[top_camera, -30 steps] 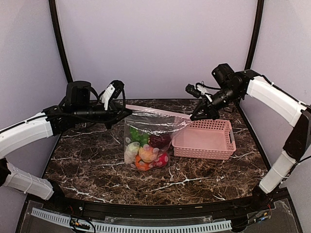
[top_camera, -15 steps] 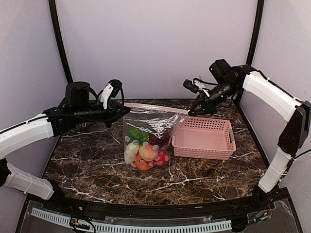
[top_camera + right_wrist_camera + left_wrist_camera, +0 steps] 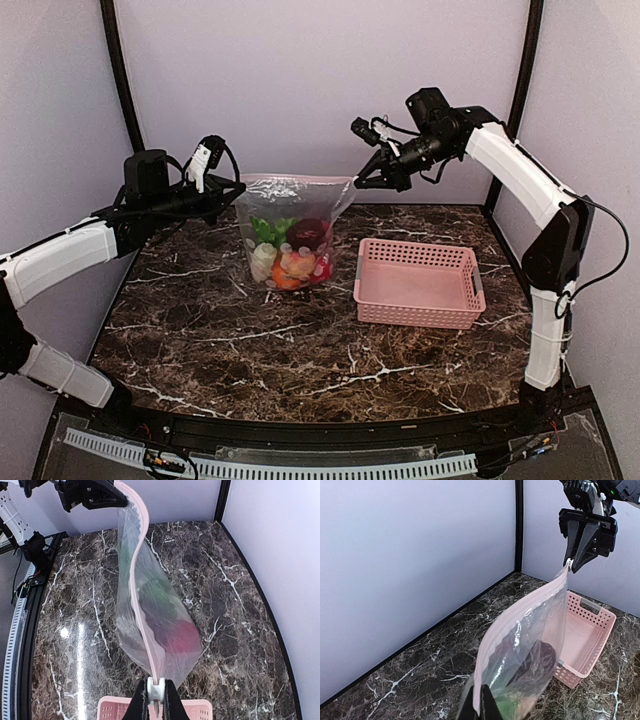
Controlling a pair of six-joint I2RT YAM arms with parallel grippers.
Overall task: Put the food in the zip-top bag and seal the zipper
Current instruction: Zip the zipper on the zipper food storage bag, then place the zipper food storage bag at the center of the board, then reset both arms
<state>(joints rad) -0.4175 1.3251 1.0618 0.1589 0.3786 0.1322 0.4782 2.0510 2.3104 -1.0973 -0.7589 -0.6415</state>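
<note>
The clear zip-top bag (image 3: 290, 225) hangs in the air above the marble table, held between both grippers. The food (image 3: 288, 250), red, maroon, orange, white and green pieces, sits in its bottom. My left gripper (image 3: 238, 186) is shut on the bag's left top corner (image 3: 479, 700). My right gripper (image 3: 358, 181) is shut on the white slider of the zipper (image 3: 156, 690) at the bag's right corner. The pink zipper strip (image 3: 137, 580) runs between the two grippers. The bag also shows in the left wrist view (image 3: 530, 640), with the right gripper (image 3: 572, 565) at its far end.
The pink slotted basket (image 3: 420, 282) stands on the table to the right of the bag, below the right arm; it holds nothing that I can see. Black frame posts (image 3: 125, 90) rise at the back corners. The walls stand close behind.
Both grippers have risen and moved back with the bag. The bag still hangs free, with its top edge bowed but level.
</note>
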